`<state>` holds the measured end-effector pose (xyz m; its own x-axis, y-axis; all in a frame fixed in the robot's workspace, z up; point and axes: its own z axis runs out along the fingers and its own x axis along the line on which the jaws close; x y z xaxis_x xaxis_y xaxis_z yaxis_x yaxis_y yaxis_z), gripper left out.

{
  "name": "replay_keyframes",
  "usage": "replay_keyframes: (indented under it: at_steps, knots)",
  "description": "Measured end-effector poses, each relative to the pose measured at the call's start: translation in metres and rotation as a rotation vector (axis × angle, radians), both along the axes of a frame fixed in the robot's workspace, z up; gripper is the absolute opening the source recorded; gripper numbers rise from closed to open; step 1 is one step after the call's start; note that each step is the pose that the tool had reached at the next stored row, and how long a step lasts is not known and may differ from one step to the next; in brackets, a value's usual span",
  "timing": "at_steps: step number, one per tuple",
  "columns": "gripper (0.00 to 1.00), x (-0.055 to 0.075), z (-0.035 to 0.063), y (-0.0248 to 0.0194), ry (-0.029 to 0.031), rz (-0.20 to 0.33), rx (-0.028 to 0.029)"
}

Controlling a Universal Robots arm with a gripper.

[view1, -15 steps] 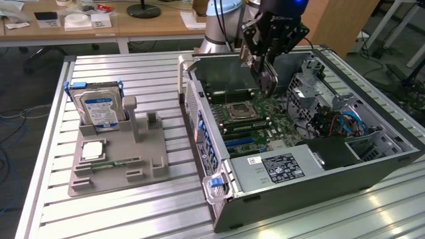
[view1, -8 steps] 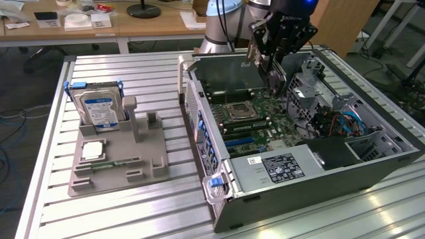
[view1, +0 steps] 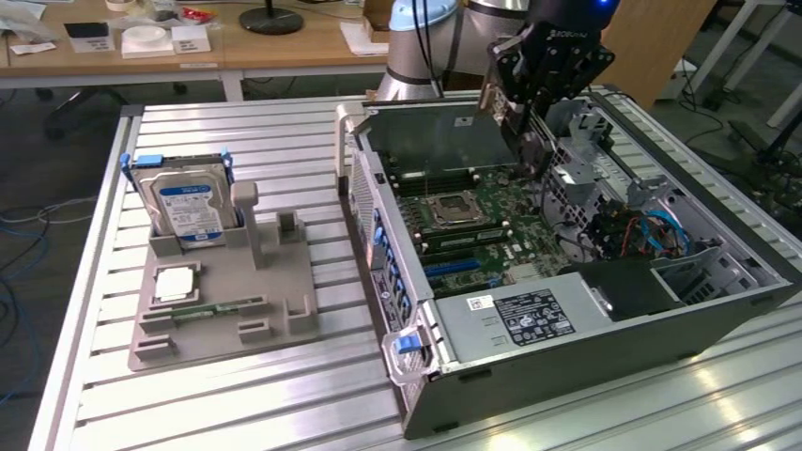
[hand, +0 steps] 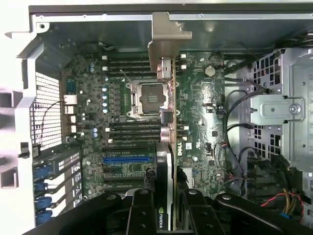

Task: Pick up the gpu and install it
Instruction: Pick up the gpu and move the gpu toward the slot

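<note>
While I watch from the remote station, the gripper [view1: 524, 113] hangs over the open computer case [view1: 564, 376], its two fingers [hand: 142, 213] clamped on the gpu [view1: 539, 160]. In the exterior view the card sits at about two o'clock from the CPU socket [view1: 454, 209], held on edge above the motherboard [view1: 501, 202]; I cannot tell whether its lower end touches the board.

In the wrist view the gpu [hand: 167, 142] runs edge-on away from the gripper [hand: 166, 215], with its silver bracket [hand: 164, 44] at the far end and the fingers pinching the end that bears a green logo. The CPU socket [hand: 149, 97] lies just beside the card's edge, and the blue expansion slot [hand: 126, 159] lies nearer the fingers.

In the exterior view the power supply [view1: 527, 315] lies at five o'clock from the socket. On the slatted aluminium table [view1: 251, 132], at nine o'clock from the case, rests a grey parts fixture [view1: 269, 272]. A blue-labelled hard drive [view1: 188, 209] stands upright at its eleven o'clock end, and a green RAM stick [view1: 213, 308] lies nearer its six o'clock edge.
</note>
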<state>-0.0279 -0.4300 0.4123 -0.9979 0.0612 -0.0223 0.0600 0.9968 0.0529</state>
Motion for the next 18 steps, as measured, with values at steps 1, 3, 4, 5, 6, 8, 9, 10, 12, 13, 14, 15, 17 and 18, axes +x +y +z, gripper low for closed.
replay_keyframes:
  at_steps: [1, 3, 4, 5, 6, 8, 9, 10, 12, 13, 14, 15, 17, 18]
  knots:
    - [0.26, 0.002, 0.0000, 0.0000, 0.0000, 0.000, 0.0003]
    - [0.26, 0.005, 0.0000, 0.0000, 0.0000, 0.000, 0.0010]
    - [0.26, 0.007, 0.0000, 0.0000, 0.0000, 0.000, 0.0015]
    - [0.26, 0.009, 0.0000, 0.0000, 0.0000, 0.000, 0.0018]
    - [0.26, 0.011, 0.0000, 0.0000, 0.0000, 0.000, 0.0022]
    - [0.26, 0.015, 0.0000, 0.0000, 0.0000, 0.000, 0.0029]
    - [0.26, 0.017, 0.0000, 0.0000, 0.0000, 0.000, 0.0033]
    - [0.26, 0.019, -0.0001, 0.0000, -0.0001, 0.000, 0.0037]
    - [0.26, 0.024, -0.0001, 0.0000, 0.0000, 0.000, 0.0045]
    - [0.26, 0.026, -0.0001, 0.0000, 0.0000, 0.000, 0.0047]
    - [0.26, 0.028, -0.0001, 0.0000, 0.0000, 0.000, 0.0051]
    - [0.26, 0.030, 0.0000, 0.0000, 0.0000, 0.000, 0.0054]
    - [0.26, 0.036, 0.0000, 0.0001, 0.0000, 0.000, 0.0059]
    - [0.26, 0.038, 0.0000, 0.0001, 0.0000, 0.000, 0.0064]
